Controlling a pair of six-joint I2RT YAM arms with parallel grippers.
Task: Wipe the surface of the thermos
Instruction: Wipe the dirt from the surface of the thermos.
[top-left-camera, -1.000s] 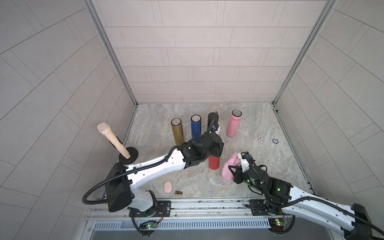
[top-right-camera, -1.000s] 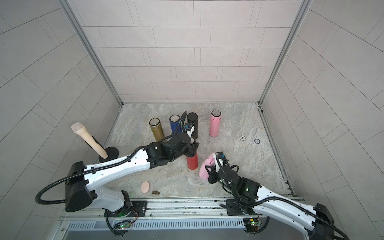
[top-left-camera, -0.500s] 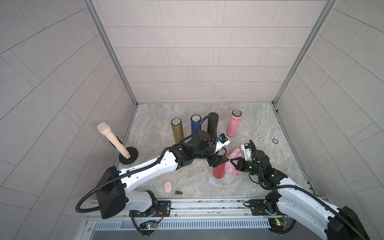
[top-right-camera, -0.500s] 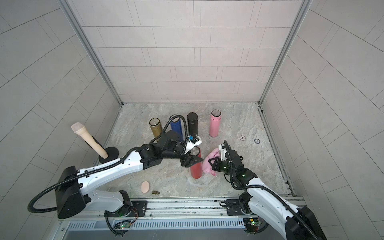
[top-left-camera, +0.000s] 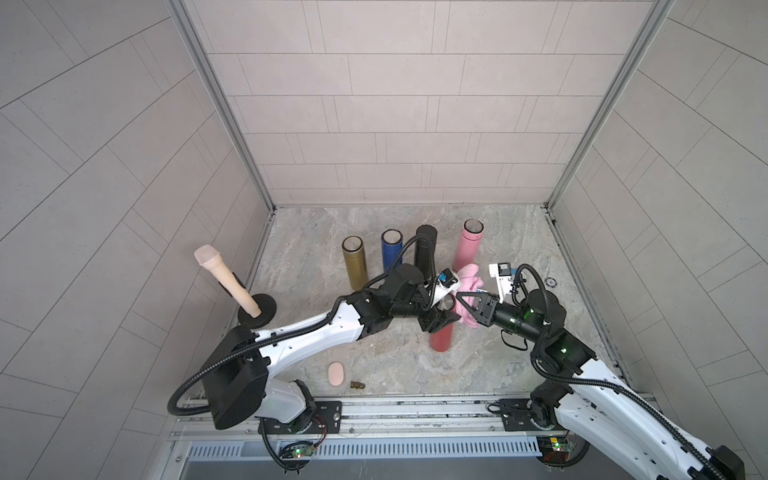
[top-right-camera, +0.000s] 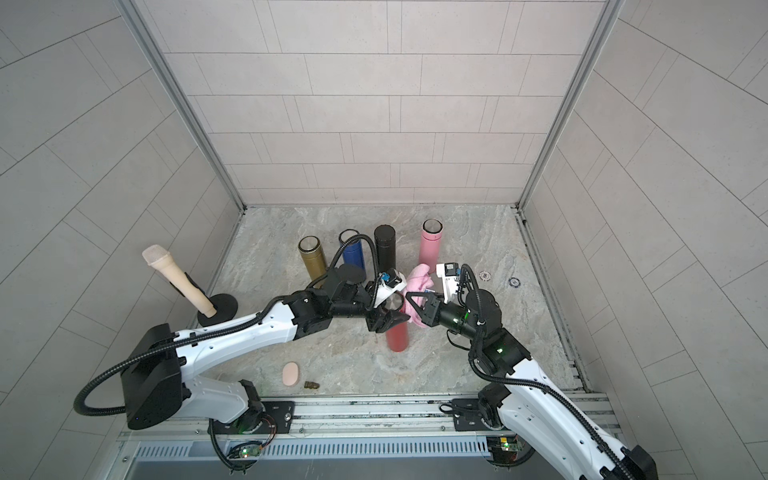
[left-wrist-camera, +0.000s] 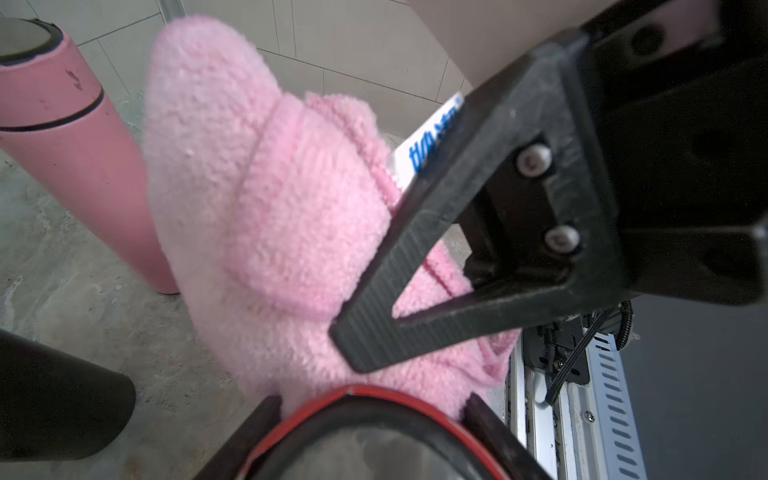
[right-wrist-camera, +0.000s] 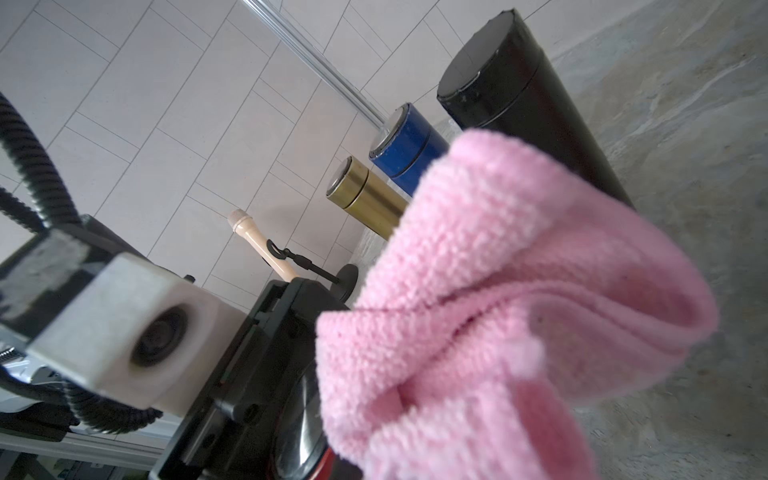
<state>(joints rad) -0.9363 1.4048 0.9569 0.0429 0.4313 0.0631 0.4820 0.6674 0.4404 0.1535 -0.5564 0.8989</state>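
Left gripper (top-left-camera: 442, 324): jaws clamped on upper part of red cylindrical metal thermos (top-left-camera: 441, 343), one jaw on each side of rim in left wrist view.
Thermos tilted, mid-floor, in front of row of gold flask (top-left-camera: 355, 266), blue flask (top-left-camera: 390, 253), black flask (top-left-camera: 424, 253) and pink flask (top-left-camera: 467, 245). Cannot tell whether base rests on marble floor (top-left-camera: 311, 249).
Right gripper (top-left-camera: 462, 303): jaws closed on fluffy pink terry cloth (top-left-camera: 468, 277).
Cloth lies against thermos top edge.
Assessment: wiping at first contact, top end only. Lower body bare.
Outstanding: strokes down sides, all round.
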